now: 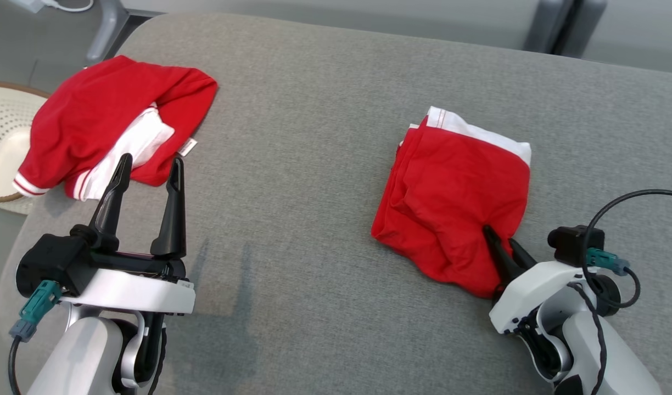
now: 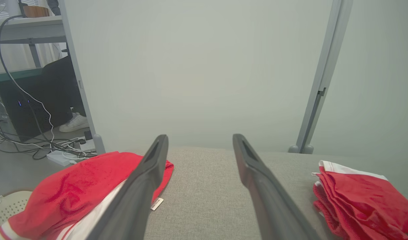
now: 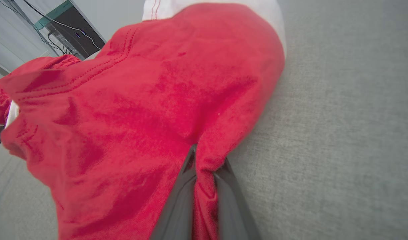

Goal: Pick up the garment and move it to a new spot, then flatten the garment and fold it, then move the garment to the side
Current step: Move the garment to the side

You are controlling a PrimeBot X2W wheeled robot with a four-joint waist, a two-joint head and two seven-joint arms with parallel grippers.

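1. At the far left, a cream perforated object (image 1: 1,126), perhaps a basket or a seat, sits off the edge of the grey surface (image 1: 314,164).
2. A crumpled garment (image 1: 94,115), red and white, lies on the surface's far-left corner, partly overhanging the edge.
3. The left tool (image 1: 151,159) hovers just in front of the crumpled garment, its fingers wide apart and holding nothing.
4. The folded garment (image 1: 457,192), red with a white band at its far edge, lies on the right half of the surface, well apart from the crumpled one.
5. The right tool (image 1: 498,235) meets the folded garment's near right corner, with its fingers pinched together on a ridge of red cloth (image 3: 207,155).
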